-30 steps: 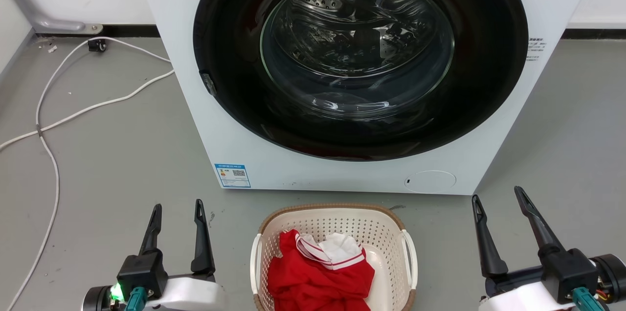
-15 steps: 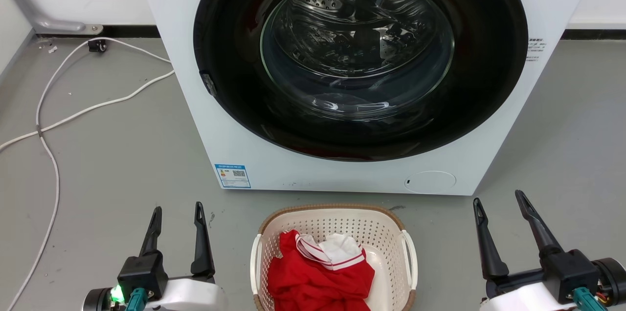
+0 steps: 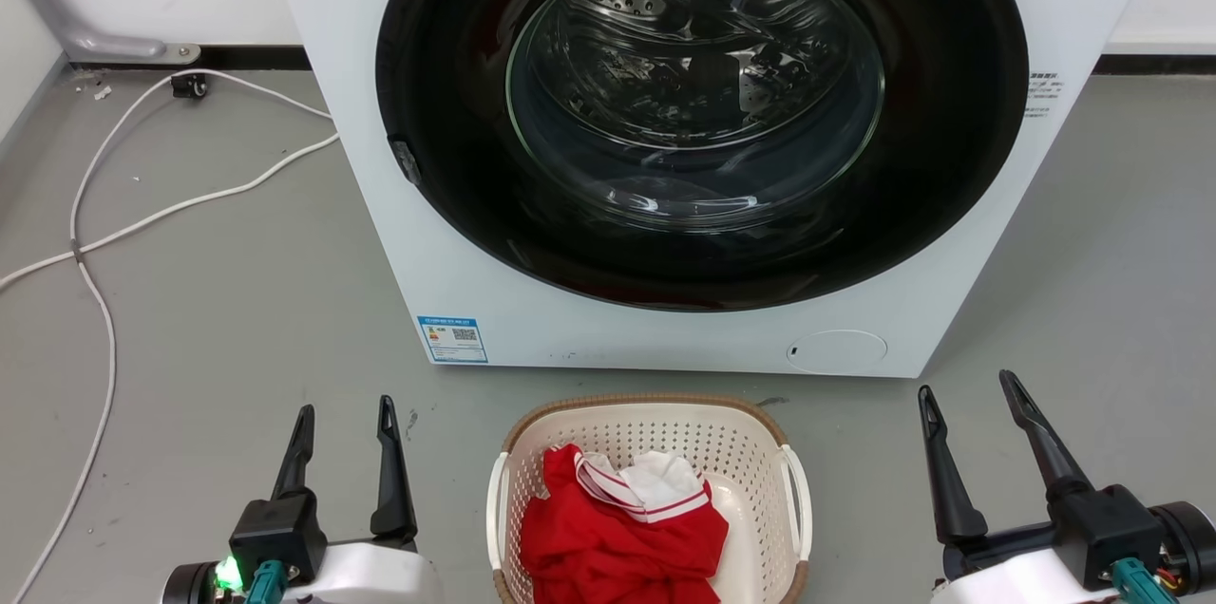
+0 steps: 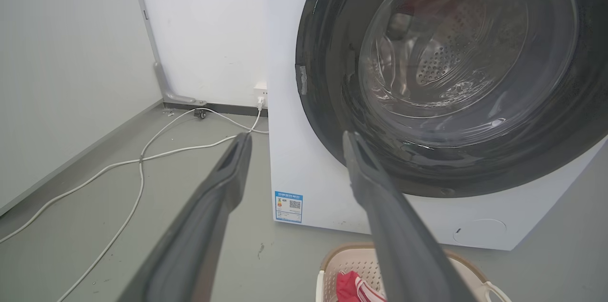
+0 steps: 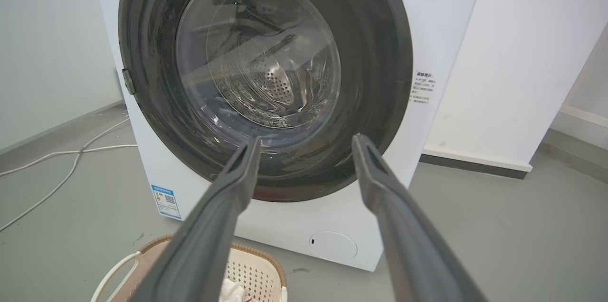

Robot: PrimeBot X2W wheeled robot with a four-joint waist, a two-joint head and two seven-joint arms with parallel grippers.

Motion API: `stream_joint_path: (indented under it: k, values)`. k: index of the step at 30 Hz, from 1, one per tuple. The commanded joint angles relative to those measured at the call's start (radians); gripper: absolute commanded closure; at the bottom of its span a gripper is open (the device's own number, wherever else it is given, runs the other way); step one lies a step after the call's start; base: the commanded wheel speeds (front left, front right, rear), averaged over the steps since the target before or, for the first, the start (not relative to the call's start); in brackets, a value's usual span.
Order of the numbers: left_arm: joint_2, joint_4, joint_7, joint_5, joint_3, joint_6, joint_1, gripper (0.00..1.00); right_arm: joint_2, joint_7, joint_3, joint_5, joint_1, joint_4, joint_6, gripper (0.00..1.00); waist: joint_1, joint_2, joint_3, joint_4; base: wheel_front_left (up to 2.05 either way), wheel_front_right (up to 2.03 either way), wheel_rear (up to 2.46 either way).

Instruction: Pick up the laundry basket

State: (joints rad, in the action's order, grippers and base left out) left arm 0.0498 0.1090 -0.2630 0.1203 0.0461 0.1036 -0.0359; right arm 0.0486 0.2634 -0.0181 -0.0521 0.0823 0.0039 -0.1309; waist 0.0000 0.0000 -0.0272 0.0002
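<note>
Slightly lower than a second ago: left gripper (image 3: 346, 405) and right gripper (image 3: 965, 384), both spread wide, empty. Between them on the floor, laundry basket (image 3: 665, 438), red garment (image 3: 617, 537) inside, unmoved. Approach step, nothing grasped. Next, probably: down and inward to white handles (image 3: 801, 500), evenly. Beyond, washing machine (image 3: 665, 338).

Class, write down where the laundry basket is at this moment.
In the head view the basket sits on the floor at bottom centre, just before the washing machine, between the left gripper and right gripper, touching neither.
</note>
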Motion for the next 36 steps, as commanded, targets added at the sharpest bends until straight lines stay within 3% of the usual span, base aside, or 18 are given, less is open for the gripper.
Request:
stream_joint_path:
  k: [1,12,25,36]
  values:
    - [0.001,0.004,-0.003,0.004,-0.004,0.001,-0.002,0.00,0.003,0.002,-0.001,0.002,0.000,0.003,0.000,0.00,0.0000,0.0000,-0.002,0.000,0.00,0.00,0.00]
    - [0.001,0.100,-0.003,0.011,0.007,-0.022,0.067,0.00,0.003,0.002,-0.017,-0.020,-0.061,0.059,0.000,0.00,0.0000,0.0000,-0.056,-0.009,0.00,0.00,0.00]
    - [0.000,0.382,-0.003,-0.020,0.020,-0.107,0.235,0.00,0.002,0.002,-0.049,-0.092,-0.220,0.332,0.000,0.00,0.0000,0.0000,-0.166,-0.017,0.00,0.00,0.00]
    - [0.029,0.748,-0.003,-0.041,0.052,-0.186,0.455,0.00,0.002,0.002,-0.075,-0.164,-0.433,0.648,0.000,0.00,0.0000,0.0000,-0.302,-0.018,0.00,0.00,0.00]
